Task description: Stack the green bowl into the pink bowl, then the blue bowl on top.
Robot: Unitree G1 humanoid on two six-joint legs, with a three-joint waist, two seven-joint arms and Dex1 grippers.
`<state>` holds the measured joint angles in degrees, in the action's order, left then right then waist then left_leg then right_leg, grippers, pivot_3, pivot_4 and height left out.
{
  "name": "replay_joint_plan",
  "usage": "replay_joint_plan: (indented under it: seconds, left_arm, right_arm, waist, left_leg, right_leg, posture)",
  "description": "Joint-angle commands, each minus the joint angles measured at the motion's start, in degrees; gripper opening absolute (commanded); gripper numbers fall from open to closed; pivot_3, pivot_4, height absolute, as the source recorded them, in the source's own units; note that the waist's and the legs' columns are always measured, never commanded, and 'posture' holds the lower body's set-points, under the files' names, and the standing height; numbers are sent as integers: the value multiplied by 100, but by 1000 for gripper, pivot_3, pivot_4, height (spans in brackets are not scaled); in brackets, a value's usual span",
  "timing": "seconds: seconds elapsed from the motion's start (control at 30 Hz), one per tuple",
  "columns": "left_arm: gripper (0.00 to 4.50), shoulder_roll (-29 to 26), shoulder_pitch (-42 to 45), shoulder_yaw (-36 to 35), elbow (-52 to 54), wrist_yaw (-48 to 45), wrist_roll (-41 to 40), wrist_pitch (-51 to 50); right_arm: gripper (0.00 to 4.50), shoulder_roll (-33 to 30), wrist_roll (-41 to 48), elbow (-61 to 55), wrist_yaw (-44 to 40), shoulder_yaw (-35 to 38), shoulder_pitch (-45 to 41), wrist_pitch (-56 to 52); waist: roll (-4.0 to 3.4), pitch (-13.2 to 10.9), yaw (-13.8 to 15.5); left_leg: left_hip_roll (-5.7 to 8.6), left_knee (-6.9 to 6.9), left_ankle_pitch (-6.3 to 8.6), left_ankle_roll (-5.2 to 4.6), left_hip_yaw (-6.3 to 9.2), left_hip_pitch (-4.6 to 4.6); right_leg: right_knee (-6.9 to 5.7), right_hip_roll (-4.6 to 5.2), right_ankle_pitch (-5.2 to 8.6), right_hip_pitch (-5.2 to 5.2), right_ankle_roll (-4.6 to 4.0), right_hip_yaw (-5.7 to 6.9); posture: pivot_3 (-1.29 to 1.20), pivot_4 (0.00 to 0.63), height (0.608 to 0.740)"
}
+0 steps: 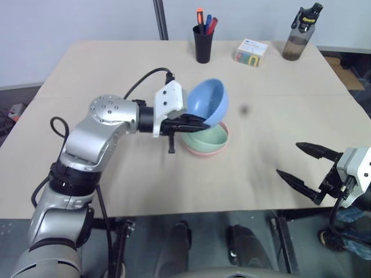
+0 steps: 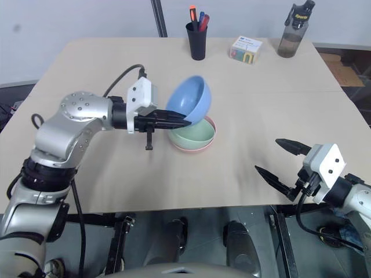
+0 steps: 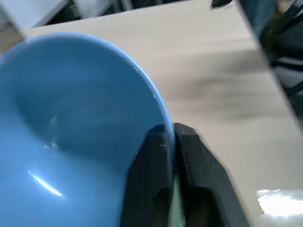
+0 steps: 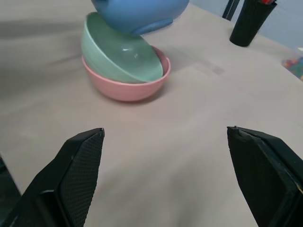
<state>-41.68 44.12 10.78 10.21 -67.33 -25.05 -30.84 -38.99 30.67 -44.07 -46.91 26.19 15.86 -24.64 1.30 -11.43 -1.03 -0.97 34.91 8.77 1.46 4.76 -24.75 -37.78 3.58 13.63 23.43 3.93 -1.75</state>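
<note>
Blue bowl (image 3: 71, 137): smooth plastic, glossy, with small bright highlights on its inner wall. Green bowl (image 4: 124, 56): smooth plastic with a soft sheen and faint rings near the rim. Pink bowl (image 4: 128, 90): smooth plastic, duller than the other two. Table (image 1: 116, 69): pale wood-look top, matt, faint grain. Left gripper (image 1: 194, 123): fingers (image 3: 199, 179) of matt black plastic. Right gripper (image 4: 165, 179): fingers (image 4: 75, 175) matt black with a finely grained face. At twelve o'clock, pen cup (image 1: 203, 44): matt black. At one o'clock, bottle (image 1: 299, 35): translucent smoky plastic.

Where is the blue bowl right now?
Mid-table in the head views, the blue bowl tilts above the green bowl, its rim pinched by the left gripper.
</note>
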Motion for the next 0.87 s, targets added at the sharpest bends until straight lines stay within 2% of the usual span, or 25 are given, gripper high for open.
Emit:
replay_joint_plan:
  seconds: [0.03, 0.07, 0.23, 0.33, 0.37, 0.4, 0.47, 0.5, 0.57, 0.73, 0.87]
  left_arm:
    - [2207, 165, 146, -258, -115, 105, 24, 287]
    - [2483, 201, 138, -334, -150, 207, 69, 337]
    - [2483, 348, -654, -1199, -4, 971, 71, 714]
    - [2483, 72, -1247, -1629, 464, 945, -573, -172]
    - [2916, 51, -1444, -1841, 584, 1053, -744, -336]
    - [2992, 50, -1569, -1974, 675, 1163, -835, -421]
    - [3462, -33, -2402, -2583, 1027, 1198, -1080, -486]
    - [4043, -57, -2799, -2821, 1188, 1299, -1034, -474]
    - [4387, -86, -3386, -3155, 1493, 1524, -919, -408]
    - [4387, -63, -4463, -3923, 2036, 1695, -1221, -458]
    - [4387, -39, -5046, -4250, 2279, 1734, -1331, -409]
  right_arm:
    - [4336, -47, 190, -207, 178, -62, -133, -57]
    - [4336, -75, 272, -196, 216, -122, -182, -175]
    - [4336, -73, 346, 146, 685, -729, -945, -745]
    - [4336, -175, 270, 507, 670, -982, -1392, -844]
    - [4336, -223, 222, 667, 642, -1035, -1529, -843]
    - [4336, -255, 194, 774, 624, -1052, -1602, -834]
    - [4500, -474, 49, 1231, 365, -1134, -1826, -713]
    - [4500, -568, -2, 1420, 232, -1148, -1911, -638]
    - [4500, -730, -141, 1731, 57, -1141, -2025, -434]
    - [4500, -1155, -19, 2117, -606, -943, -2046, -275]
    - [4500, -1362, 113, 2259, -981, -881, -2091, -265]
  waist:
    - [0, 0, 7]
    - [0, 0, 7]
    - [-2, 2, -35]
    - [-3, 0, -76]
    - [-2, 0, -72]
    - [0, -1, -64]
    - [1, 0, -35]
    - [-2, 0, -55]
    - [-2, 1, -85]
    - [-1, 1, 18]
    - [-1, 1, 31]
  left_leg:
    - [0, 1, 0, 0, 1, 0]
    - [0, 1, 0, 0, 0, 0]
    - [-1, 3, 0, 0, -2, 3]
    - [-3, 3, 0, 0, 1, 2]
    - [-2, 3, 0, 0, 1, 0]
    - [-2, 3, 0, 0, 2, -1]
    - [0, 4, 0, 0, 3, -4]
    - [0, 5, 1, 0, 0, -2]
    - [0, -3, 2, -2, -12, 4]
    - [-1, -2, 2, -2, -3, 1]
    - [-1, 5, 3, -2, -8, 1]
  right_leg:
    - [0, 0, 0, -1, 0, 0]
    - [0, 0, 0, -2, 0, 0]
    - [-3, 1, 0, -2, 0, -5]
    - [-7, -2, 0, -1, 0, -2]
    - [-6, -1, 0, -1, 0, -2]
    - [-6, -1, 0, -1, 0, -1]
    - [-2, 2, 0, -1, 0, 0]
    - [2, 3, 0, -2, 0, -1]
    - [6, 9, -1, -3, -2, -10]
    - [4, 7, 1, -1, -3, 0]
    - [6, 11, 1, -3, -2, -3]
  posture:
    - [0, 150, 740]
    - [0, 150, 740]
    - [0, 150, 740]
    - [0, 150, 740]
    - [0, 150, 740]
    - [0, 150, 740]
    - [0, 150, 740]
    - [0, 150, 740]
    - [0, 150, 740]
    - [0, 150, 740]
    - [0, 150, 740]
